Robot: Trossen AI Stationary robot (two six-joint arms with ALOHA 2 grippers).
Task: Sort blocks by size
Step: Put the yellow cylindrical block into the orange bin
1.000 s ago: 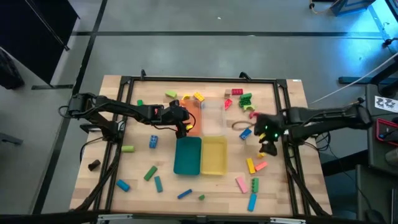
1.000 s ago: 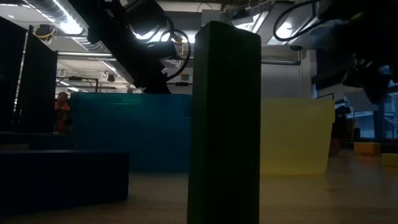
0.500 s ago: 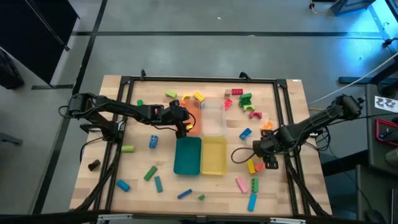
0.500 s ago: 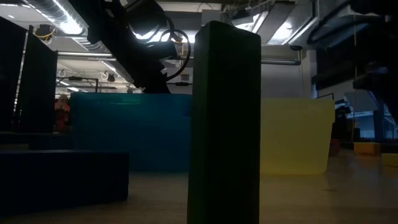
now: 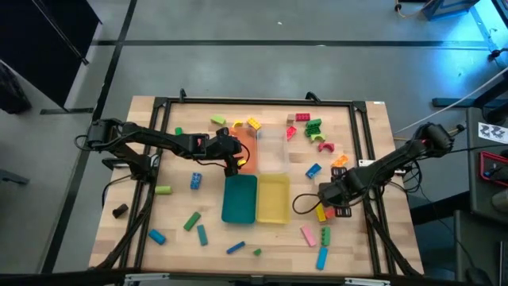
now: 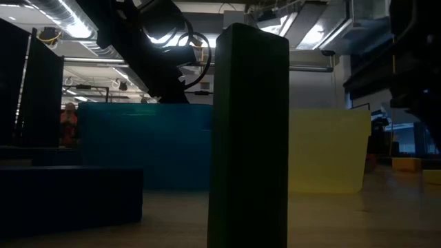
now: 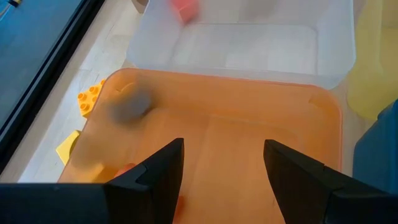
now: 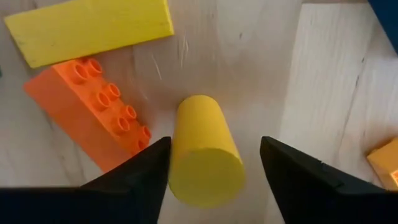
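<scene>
- Right end effector [image 8: 211, 163] straddling yellow cylinder block [image 8: 204, 149] on counter [image 8: 323, 93], fingers apart, nothing gripped.
- Left end effector [image 7: 221, 163] idling wide over orange tray [image 7: 249, 124].
- Next, prob.: close, lift.

A tall dark block [image 6: 248, 138] is standing close to the low camera, hiding the seam between the teal tray [image 6: 145, 145] and the yellow tray [image 6: 327, 148]. A blurred grey smudge [image 7: 130, 106] is showing through the orange tray [image 7: 249, 137]. An orange brick [image 8: 387, 163] is getting cut off at the edge.
</scene>
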